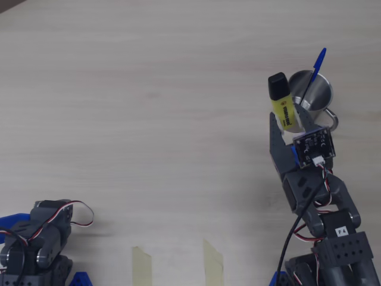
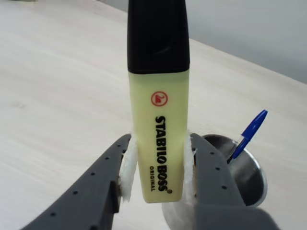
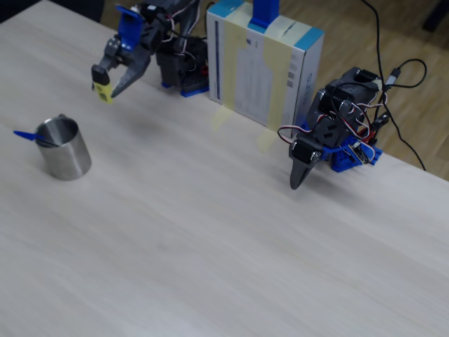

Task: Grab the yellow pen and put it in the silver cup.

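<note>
Yellow pen (image 2: 158, 129) is clamped between the fingers (image 2: 128, 167), lifted off the bench; it hangs beside the cup (image 1: 314, 89), right of frame overhead, not yet inside.

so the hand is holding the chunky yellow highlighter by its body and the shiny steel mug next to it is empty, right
Not quite: the shiny steel mug is not empty. A thin blue ballpoint pen already stands in it, as the wrist view shows. The rest holds: the hand grips the chunky yellow highlighter with the black cap by its body.
</note>
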Robot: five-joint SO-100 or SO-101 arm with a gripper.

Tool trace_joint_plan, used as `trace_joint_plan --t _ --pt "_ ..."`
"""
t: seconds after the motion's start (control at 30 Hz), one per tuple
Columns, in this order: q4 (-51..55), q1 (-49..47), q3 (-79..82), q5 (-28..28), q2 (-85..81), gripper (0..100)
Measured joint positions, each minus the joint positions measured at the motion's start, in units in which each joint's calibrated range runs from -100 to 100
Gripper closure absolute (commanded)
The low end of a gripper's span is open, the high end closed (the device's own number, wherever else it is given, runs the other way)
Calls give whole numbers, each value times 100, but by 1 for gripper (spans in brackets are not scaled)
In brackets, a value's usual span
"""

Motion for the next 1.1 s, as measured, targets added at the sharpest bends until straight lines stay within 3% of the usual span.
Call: trace_joint_plan --t 0.47,0.8,1.1 --pt "-17 558 831 -365 -1341 93" --pt "-1440 757 2171 -607 -1916 93" --pt "-1641 832 2465 -689 -2016 93"
